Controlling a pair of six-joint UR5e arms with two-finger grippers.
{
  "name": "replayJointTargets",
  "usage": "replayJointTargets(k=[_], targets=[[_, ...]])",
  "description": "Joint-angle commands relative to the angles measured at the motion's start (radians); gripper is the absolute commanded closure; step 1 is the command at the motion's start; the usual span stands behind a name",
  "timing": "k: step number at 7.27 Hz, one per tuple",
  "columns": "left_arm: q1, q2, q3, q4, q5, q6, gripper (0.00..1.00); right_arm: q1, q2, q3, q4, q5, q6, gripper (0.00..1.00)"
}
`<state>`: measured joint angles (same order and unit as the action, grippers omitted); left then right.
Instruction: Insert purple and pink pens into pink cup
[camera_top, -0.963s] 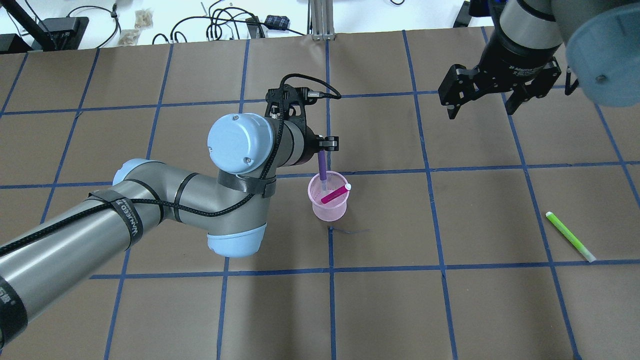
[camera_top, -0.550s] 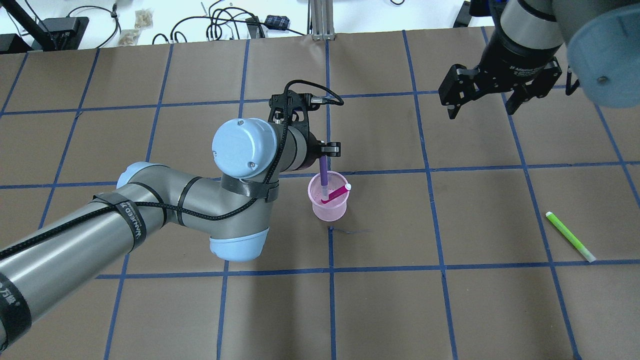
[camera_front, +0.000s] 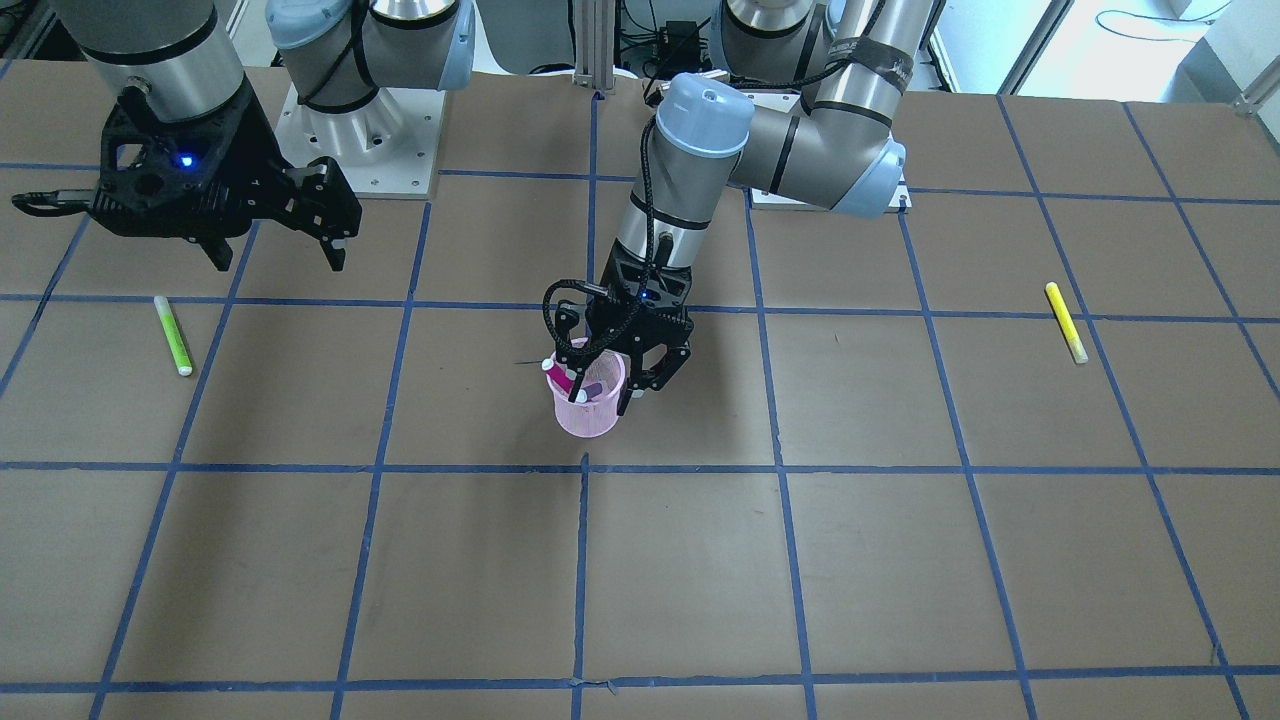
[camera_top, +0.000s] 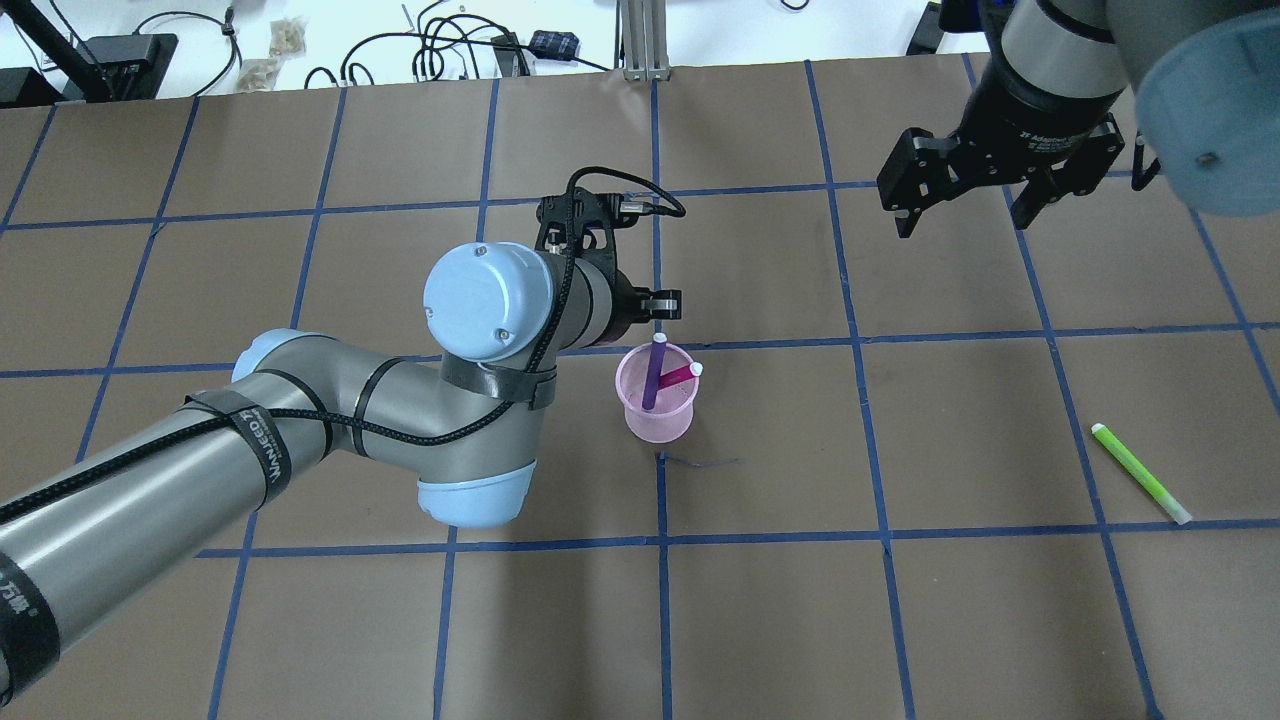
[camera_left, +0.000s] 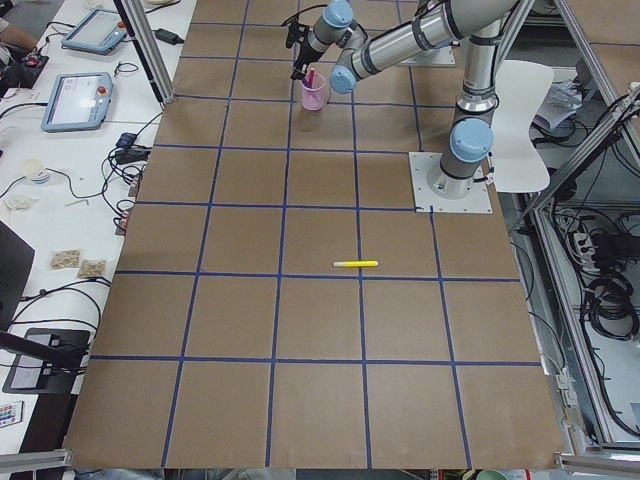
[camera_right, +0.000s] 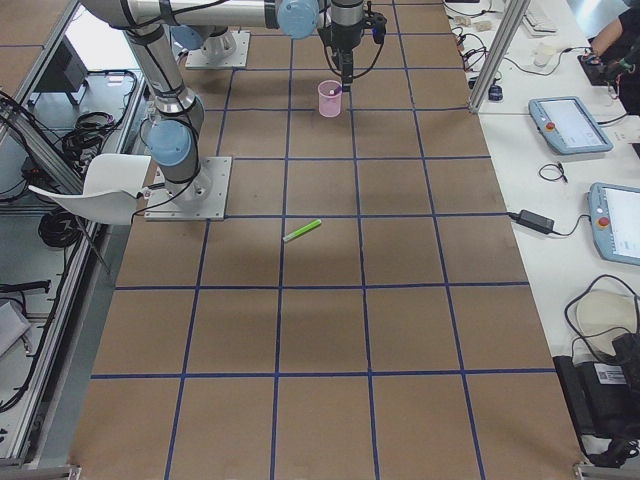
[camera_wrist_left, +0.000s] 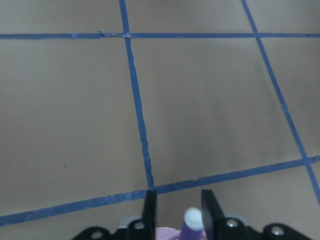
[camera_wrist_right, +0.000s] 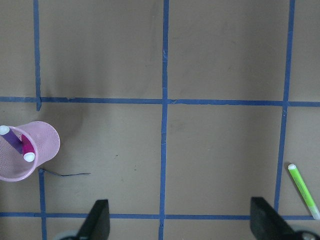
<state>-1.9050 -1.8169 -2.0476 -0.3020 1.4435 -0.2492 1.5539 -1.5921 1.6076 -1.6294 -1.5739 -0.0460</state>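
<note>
Left pincer (camera_wrist_left: 179, 205) released, jaws apart above white-capped purple pen (camera_top: 652, 378) standing in round pink mesh cup (camera_top: 655, 425) at tabletop (camera_top: 900, 450) centre, leaning toward 12 o'clock (overhead view); pink pen (camera_top: 682, 375) inside, at 2 o'clock. Advise straight vertical lift, fingers (camera_wrist_left: 212, 210) clear of cap (camera_wrist_left: 192, 219). Right pincer (camera_top: 962, 215) spread.

table (camera_top: 1000, 620): covered in brown paper, marked into squares
tape (camera_top: 660, 600): blue lines forming the grid
green pen (camera_top: 1140, 472): lies flat, diagonal inside one square, white end near a tape line
yellow pen (camera_front: 1066, 322): lies flat across a tape line, at the opposite end of the table, well apart from green pen
scratch (camera_top: 700, 462): thin dark mark on the paper, mid-table
cables (camera_top: 450, 45): black, tangled on the white bench past the table's far edge
post (camera_top: 640, 40): aluminium, at the far edge
pendants (camera_left: 75, 100): two on the side bench
chair (camera_left: 520, 140): white, beside the table
</note>
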Motion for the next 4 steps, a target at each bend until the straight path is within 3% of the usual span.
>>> replayJointTargets(k=[1, 2, 4], targets=[[0.011, 0.005, 0.016, -0.009, 0.002, -0.002, 0.34, 0.002, -0.008, 0.000, -0.001, 0.005, 0.000, 0.00], [0.044, 0.019, 0.058, -0.084, 0.000, -0.001, 0.24, 0.002, -0.009, -0.003, -0.001, 0.005, 0.000, 0.00], [0.113, 0.037, 0.278, -0.475, 0.000, 0.022, 0.03, 0.003, -0.019, -0.005, -0.004, 0.012, 0.002, 0.00]])
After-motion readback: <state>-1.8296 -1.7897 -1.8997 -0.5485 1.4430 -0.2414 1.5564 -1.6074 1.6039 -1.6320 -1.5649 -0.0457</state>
